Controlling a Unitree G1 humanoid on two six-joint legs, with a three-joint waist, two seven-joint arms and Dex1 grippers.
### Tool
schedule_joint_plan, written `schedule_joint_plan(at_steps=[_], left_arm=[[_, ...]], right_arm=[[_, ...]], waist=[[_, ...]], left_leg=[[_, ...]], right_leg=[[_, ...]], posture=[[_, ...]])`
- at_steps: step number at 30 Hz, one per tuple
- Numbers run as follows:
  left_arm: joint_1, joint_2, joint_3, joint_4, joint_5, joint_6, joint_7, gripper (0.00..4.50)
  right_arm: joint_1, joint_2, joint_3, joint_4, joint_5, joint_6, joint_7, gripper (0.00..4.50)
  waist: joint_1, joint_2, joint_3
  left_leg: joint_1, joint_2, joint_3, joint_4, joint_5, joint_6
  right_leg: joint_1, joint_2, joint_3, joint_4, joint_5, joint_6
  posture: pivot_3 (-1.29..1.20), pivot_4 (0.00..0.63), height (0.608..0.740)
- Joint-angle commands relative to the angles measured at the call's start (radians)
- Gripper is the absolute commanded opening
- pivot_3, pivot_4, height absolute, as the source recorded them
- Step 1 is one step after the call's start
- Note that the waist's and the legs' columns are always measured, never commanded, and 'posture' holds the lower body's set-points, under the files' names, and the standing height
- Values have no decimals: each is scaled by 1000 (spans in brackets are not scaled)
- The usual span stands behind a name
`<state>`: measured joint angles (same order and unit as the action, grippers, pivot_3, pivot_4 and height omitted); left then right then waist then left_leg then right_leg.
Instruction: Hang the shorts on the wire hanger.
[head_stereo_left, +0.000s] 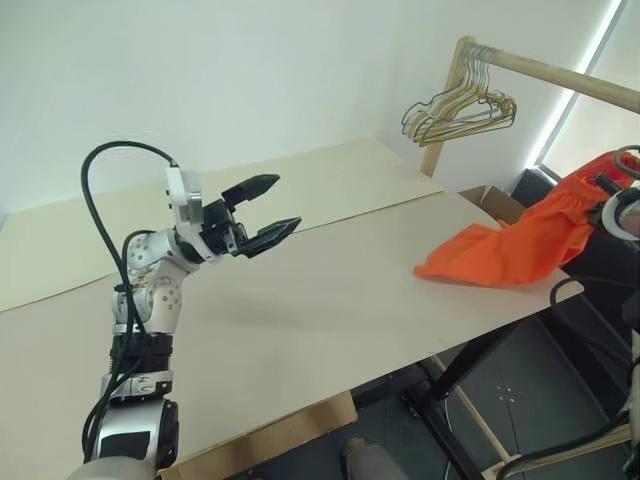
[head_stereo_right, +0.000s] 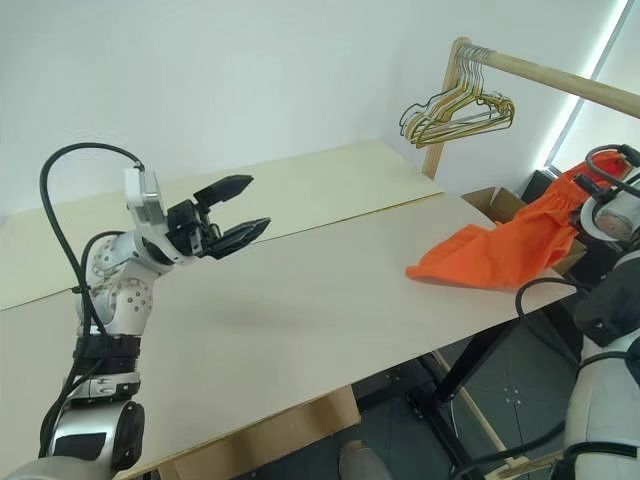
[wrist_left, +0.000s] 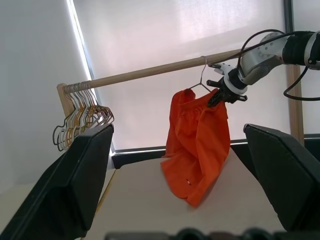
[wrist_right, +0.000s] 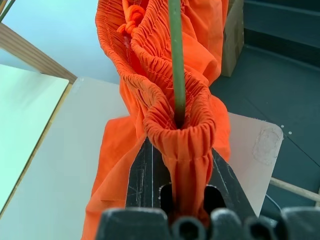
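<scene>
The bright orange shorts (head_stereo_left: 520, 245) hang from the far right, and their lower end lies on the table's right corner. My right gripper (wrist_left: 220, 96) is up by the wooden rail, shut on the gathered waistband (wrist_right: 180, 135). The thin green wire hanger (wrist_right: 175, 55) runs through the waistband fold right at the fingers. Its hook (wrist_left: 202, 80) sits over the rail. An orange drawstring knot (wrist_right: 131, 22) shows higher up the waistband. My left gripper (head_stereo_left: 287, 201) stands open above the table's left half, holding nothing, well away from the shorts.
A bunch of gold and dark wire hangers (head_stereo_left: 460, 110) hangs at the near-wall end of the wooden rail (head_stereo_left: 560, 75), next to its upright post (head_stereo_left: 445, 115). A cardboard box (head_stereo_left: 495, 205) sits past the beige table (head_stereo_left: 330, 300). Bright window blinds lie behind the rail.
</scene>
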<state>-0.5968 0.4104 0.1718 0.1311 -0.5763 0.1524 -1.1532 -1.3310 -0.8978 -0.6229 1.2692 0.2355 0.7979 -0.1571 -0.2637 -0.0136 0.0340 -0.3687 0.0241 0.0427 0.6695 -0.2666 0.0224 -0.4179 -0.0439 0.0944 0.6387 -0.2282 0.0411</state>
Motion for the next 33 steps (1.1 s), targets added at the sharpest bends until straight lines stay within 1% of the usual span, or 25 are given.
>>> schedule_joint_plan(at_steps=[1, 3, 4, 7, 10, 12, 14, 15, 20, 23, 25, 27, 30, 32, 33], left_arm=[[-12, 12, -1, -26, -10, -2, 5, 4500], [-13, 11, -2, -24, -8, -3, 7, 4500], [-14, 11, -3, -23, -6, -3, 9, 4500], [-13, 10, -5, -26, -4, -6, 12, 4500], [-10, 11, -4, -29, -5, -7, 15, 4500], [-8, 12, -4, -31, -5, -8, 17, 4500], [-5, 14, -4, -33, -3, -10, 19, 4500], [-4, 15, -3, -34, -3, -11, 19, 4500], [-2, 19, 2, -35, -7, -12, 22, 4500], [-2, 19, 1, -34, -9, -13, 22, 4500], [-5, 18, -1, -29, -8, -13, 22, 4500], [-8, 18, -2, -26, -8, -14, 22, 4500], [-7, 21, -2, -25, -6, -12, 24, 4500], [-2, 27, -1, -27, -4, -12, 23, 4500], [4, 35, -1, -30, 1, -14, 22, 4500]], right_arm=[[-7, -12, 40, -10, -13, -39, -13, 0], [-5, -13, 48, -12, -14, -59, -29, 731], [-8, -13, 47, -13, -9, -63, -28, 912], [-16, -7, 62, -19, -12, -75, -27, 1891], [-22, -4, 80, -27, -21, -89, -58, 2775], [-26, -5, 78, -31, -15, -97, -88, 3552], [-35, -1, 96, -50, -26, -106, -104, 4220], [-38, 2, 109, -60, -34, -109, -112, 4473], [-40, 20, 191, -148, -94, -142, -185, 4473], [-21, 57, 243, -265, -132, -133, -224, 4473], [14, 87, 259, -389, -156, -140, -269, 4473], [50, 107, 266, -495, -165, -128, -265, 4473], [167, 141, 311, -710, -234, -235, -294, 4473], [224, 147, 353, -793, -276, -301, -273, 4473], [255, 145, 385, -821, -294, -338, -235, 4473]], waist=[[0, 0, 0], [1, 0, 0], [1, 0, 0], [1, 0, 0], [1, 0, 0], [2, 0, 0], [3, 0, 0], [3, 0, 0], [3, 0, 0], [2, 0, 0], [3, 1, 0], [5, 1, 0], [16, 1, 0], [21, 1, 0], [22, 1, 0]], left_leg=[[0, 0, 0, 0, 0, 0], [0, 0, 0, 0, 0, 0], [0, 0, 0, 0, 0, 0], [0, 0, 1, 0, 0, 0], [0, 0, 1, 0, 0, 0], [0, 0, 1, 0, 0, 0], [0, 0, 2, 0, 0, 0], [0, 0, 2, 0, 0, 0], [0, 0, 2, 0, 0, 0], [0, 0, 2, 0, 0, 0], [0, 0, 2, 0, 0, 0], [0, 0, 2, 0, 0, 0], [-1, 0, 2, 0, 0, 0], [-1, 0, 2, 0, 0, 0], [-1, -1, 2, 0, 0, 0]], right_leg=[[0, 0, 0, 0, 0, 0], [0, 0, 0, 0, 0, 0], [0, 0, 0, 0, 0, 0], [0, 0, 1, -1, 0, 1], [0, 0, 1, -1, 1, 1], [0, 0, 2, -1, 1, 1], [0, 0, 2, -1, 1, 1], [0, 0, 2, -1, 1, 1], [0, 0, 2, -1, 1, 1], [-1, 0, 3, 0, 1, 2], [-1, 0, 3, 0, 1, 1], [-2, 0, 3, 1, 1, 1], [-1, 0, 3, 1, 2, 1], [-2, -1, 3, 0, 3, 0], [-2, -1, 4, 0, 4, -1]], posture=[[-155, 0, 740], [-153, 0, 740], [-153, 0, 740], [-148, 0, 740], [-145, 0, 740], [-143, 0, 740], [-141, 0, 740], [-141, 0, 740], [-139, 0, 740], [-141, 0, 740], [-142, 0, 740], [-145, 0, 740], [-142, 0, 740], [-137, 0, 740], [-137, 0, 740]])
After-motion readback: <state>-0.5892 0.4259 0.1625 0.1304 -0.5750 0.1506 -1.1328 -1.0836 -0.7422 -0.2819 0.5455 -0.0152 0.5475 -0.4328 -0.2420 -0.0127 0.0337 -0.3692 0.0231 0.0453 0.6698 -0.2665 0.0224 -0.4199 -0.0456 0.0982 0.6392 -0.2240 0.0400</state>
